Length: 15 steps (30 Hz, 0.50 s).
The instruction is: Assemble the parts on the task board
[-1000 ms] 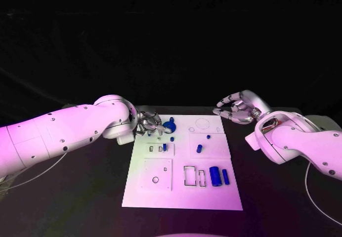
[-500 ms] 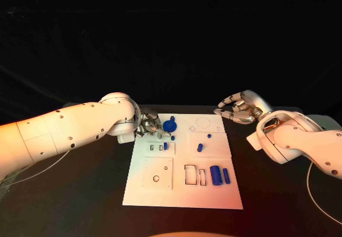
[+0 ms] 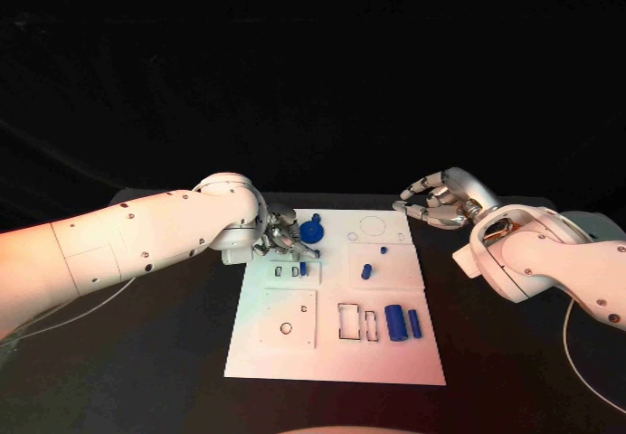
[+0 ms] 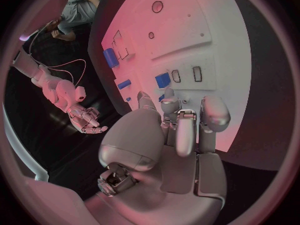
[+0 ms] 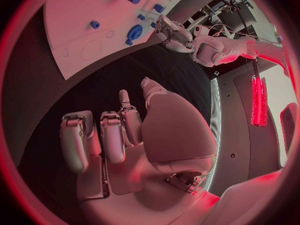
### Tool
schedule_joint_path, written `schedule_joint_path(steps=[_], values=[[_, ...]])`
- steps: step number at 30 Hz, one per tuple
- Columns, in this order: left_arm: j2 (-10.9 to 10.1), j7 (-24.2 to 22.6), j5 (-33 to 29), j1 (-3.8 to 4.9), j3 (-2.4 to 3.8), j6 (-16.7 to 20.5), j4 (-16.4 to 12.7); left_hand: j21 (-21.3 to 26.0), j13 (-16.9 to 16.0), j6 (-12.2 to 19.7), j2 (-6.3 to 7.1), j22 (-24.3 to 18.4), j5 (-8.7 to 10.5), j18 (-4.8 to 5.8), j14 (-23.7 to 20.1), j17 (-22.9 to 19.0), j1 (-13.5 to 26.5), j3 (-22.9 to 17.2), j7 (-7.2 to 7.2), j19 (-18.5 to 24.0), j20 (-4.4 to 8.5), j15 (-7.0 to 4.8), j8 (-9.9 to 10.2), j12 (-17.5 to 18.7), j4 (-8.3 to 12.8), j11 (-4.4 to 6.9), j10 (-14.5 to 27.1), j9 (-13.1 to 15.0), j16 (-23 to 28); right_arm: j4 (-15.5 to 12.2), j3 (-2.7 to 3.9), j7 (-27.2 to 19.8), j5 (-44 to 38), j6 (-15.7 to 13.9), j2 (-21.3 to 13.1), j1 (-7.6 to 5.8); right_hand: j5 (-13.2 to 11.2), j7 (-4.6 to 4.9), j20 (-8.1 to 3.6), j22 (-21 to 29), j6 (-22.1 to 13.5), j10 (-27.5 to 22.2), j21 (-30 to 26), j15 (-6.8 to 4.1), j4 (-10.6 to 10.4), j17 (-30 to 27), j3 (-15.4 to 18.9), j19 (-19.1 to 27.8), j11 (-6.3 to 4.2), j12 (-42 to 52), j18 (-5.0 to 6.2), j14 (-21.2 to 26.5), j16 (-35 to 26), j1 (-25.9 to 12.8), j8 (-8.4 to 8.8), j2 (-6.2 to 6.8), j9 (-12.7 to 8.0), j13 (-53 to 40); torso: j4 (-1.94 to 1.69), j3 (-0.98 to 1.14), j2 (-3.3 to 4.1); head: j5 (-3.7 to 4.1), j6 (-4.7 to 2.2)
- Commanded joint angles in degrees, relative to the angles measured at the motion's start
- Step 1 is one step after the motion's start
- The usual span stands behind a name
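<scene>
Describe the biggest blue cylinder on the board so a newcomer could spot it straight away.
Start at the white task board in the middle of the black table and go to its near right part, beside the rectangular cut-outs. Two blue parts lie there side by side, lengthwise. The large cylinder is the thicker one, next to the cut-outs; the slimmer cylinder lies on its outer side.

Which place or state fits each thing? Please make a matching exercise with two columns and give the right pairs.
Things:
1. left hand
2. right hand
3. two blue cylinders
4. task board

Places or states:
A. lying side by side on the board's near right part
B. white, in the middle of the black table
C. beside the board's far right corner, holding nothing
D. over the board's far left part

Pairs: 1-D, 2-C, 3-A, 4-B
</scene>
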<state>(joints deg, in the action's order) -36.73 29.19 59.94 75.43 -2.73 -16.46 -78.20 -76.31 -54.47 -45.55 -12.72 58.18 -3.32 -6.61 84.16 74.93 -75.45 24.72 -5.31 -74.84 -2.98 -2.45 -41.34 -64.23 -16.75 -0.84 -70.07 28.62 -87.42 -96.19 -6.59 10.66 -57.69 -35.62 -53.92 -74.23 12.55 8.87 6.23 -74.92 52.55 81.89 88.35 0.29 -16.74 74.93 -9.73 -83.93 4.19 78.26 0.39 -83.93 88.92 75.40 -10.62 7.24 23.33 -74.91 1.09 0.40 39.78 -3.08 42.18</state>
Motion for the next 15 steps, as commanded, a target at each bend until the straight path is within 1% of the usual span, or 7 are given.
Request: schedule_joint_path(steps=[1,4,8,10,15], values=[[0.3,0.4,2.1,0.04,-0.01,-2.4,0.1,-0.3,-0.2,0.3,-0.25,0.0,0.21,0.7,4.5,9.7,0.5,1.7,-0.12,-0.5,0.01,-0.08,0.2,-0.3,0.0,-0.3,-0.2,-0.1,-0.3,-0.1,-0.01,0.5,-0.6,0.7,0.0,-0.01,0.2,-0.13,-0.29,-13.7,-0.3,-0.4,-0.4,-0.42,0.0,12.1,0.1,-4.9,-0.21,-0.3,0.2,-5.3,-0.3,-0.5,-0.29,0.12,0.0,-5.8,0.05,0.05,0.01,-0.16,0.24],[0.4,0.6,2.3,0.03,-0.02,-3.0,0.2,-0.7,-1.0,0.2,-0.52,0.9,0.2,0.84,4.4,9.6,0.5,1.7,-0.12,-0.8,-0.02,-0.07,0.4,-1.0,0.0,-0.31,-0.7,-0.1,-0.2,-0.1,-0.02,0.5,-0.6,0.7,0.0,0.0,0.2,-0.13,-0.29,-13.7,-0.3,-0.4,-0.4,-0.42,0.0,12.1,0.1,-4.9,-0.21,-0.4,0.19,-5.3,-0.3,-0.6,-0.31,0.09,0.0,-5.8,0.06,0.04,0.01,-0.11,0.19],[0.5,0.7,2.5,0.02,-0.03,-3.6,0.3,-1.0,-1.7,-0.2,-0.75,1.3,0.19,0.88,4.4,9.3,0.5,1.6,-0.05,-0.9,-0.05,-0.08,0.4,-1.7,0.1,-0.27,-1.1,0.0,-0.1,0.0,-0.03,0.6,-0.6,0.7,0.0,0.0,0.2,-0.14,-0.29,-13.7,-0.3,-0.4,-0.4,-0.42,0.0,12.1,0.1,-4.8,-0.21,-0.3,0.2,-5.3,-0.3,-0.6,-0.34,0.06,0.0,-5.8,0.08,0.04,0.02,0.03,0.35],[0.5,0.7,2.5,0.02,-0.03,-3.7,0.3,-1.0,-1.8,-0.3,-0.78,1.3,0.18,0.89,4.4,9.3,0.5,1.6,-0.04,-0.9,-0.05,-0.08,0.4,-1.7,0.1,-0.26,-1.1,0.0,-0.1,0.0,-0.04,0.6,-0.6,0.7,0.0,0.01,0.2,-0.14,-0.29,-13.7,-0.3,-0.4,-0.4,-0.42,0.0,12.1,0.1,-4.8,-0.21,-0.3,0.2,-5.3,-0.3,-0.6,-0.34,0.06,0.0,-5.8,0.04,0.09,0.03,0.12,0.45],[0.7,0.8,1.8,-0.01,-0.04,-4.3,0.4,-1.0,-1.8,-0.4,-0.8,1.3,0.18,0.89,4.4,9.3,0.5,1.6,-0.03,-0.9,-0.05,-0.09,0.4,-1.8,0.1,-0.25,-1.2,0.0,-0.1,0.0,-0.05,0.6,-0.6,0.7,0.1,0.03,0.2,-0.14,-0.29,-13.7,-0.3,-0.4,-0.4,-0.42,0.0,12.1,0.1,-4.8,-0.21,-0.3,0.2,-5.3,-0.3,-0.6,-0.34,0.06,0.0,-5.8,0.02,0.01,0.05,0.11,0.55]])
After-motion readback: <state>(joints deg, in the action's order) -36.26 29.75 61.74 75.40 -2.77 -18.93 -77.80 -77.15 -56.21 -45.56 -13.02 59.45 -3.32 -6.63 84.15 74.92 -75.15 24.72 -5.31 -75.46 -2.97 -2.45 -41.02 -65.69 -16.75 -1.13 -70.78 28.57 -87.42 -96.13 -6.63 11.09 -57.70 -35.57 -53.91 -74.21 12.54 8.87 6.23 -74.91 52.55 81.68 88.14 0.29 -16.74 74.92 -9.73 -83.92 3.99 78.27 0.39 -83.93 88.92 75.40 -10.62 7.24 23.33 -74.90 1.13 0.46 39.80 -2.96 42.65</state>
